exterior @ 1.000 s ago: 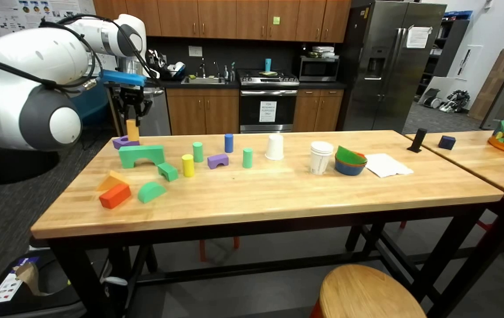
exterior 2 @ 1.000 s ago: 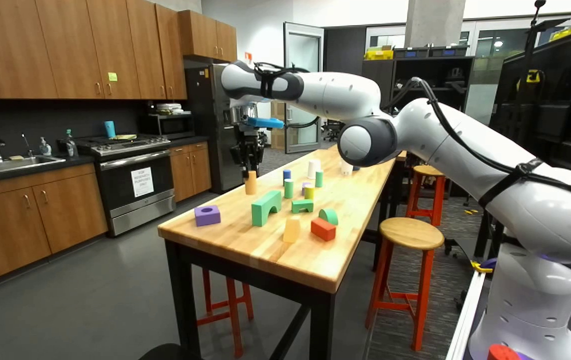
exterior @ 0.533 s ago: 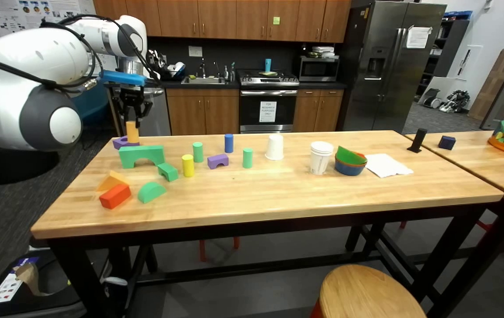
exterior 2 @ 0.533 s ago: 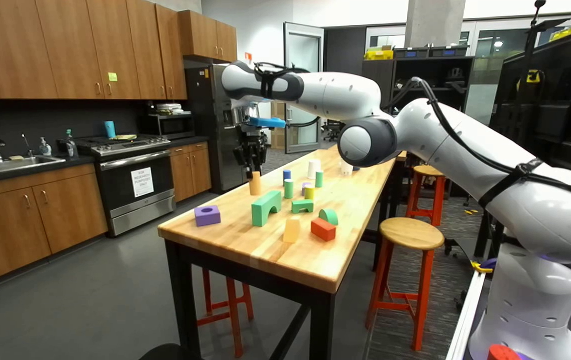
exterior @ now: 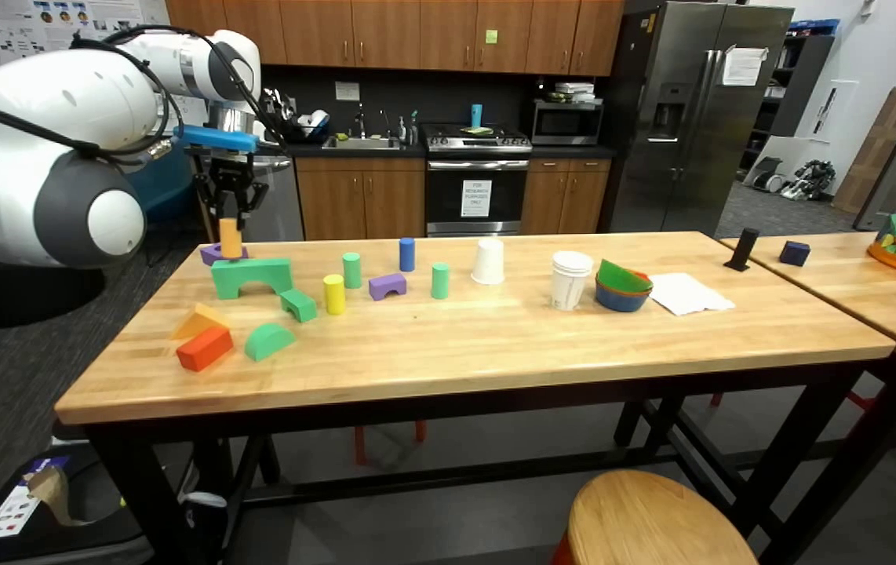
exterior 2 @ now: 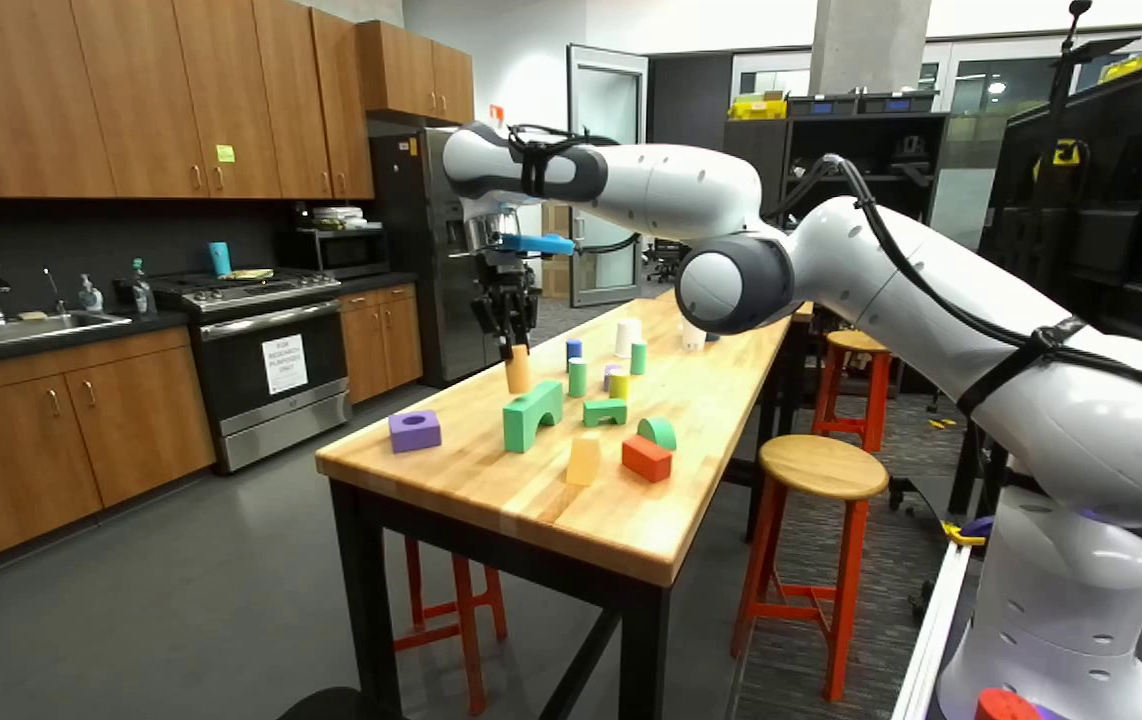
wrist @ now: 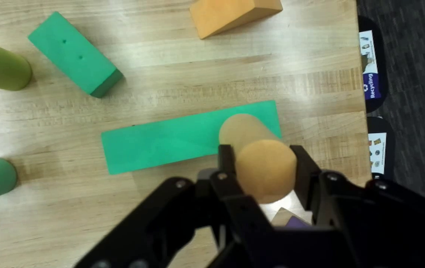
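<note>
Wrist view: 1 green arch [wrist: 168, 140] partly behind orange cylinder [wrist: 265, 169].

In an exterior view, set back, facing across worktop [exterior: 495, 345] to stove [exterior: 478, 166]; in an exterior view, looking lengthwise from beyond a short end to glass door [exterior 2: 616, 110]; in the wrist view, aimed down, close above orange cylinder [wrist: 264, 169], sharing it and that worktop end with both exterior views.

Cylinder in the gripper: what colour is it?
Light orange; the cylinder shows best in the wrist view.
</note>
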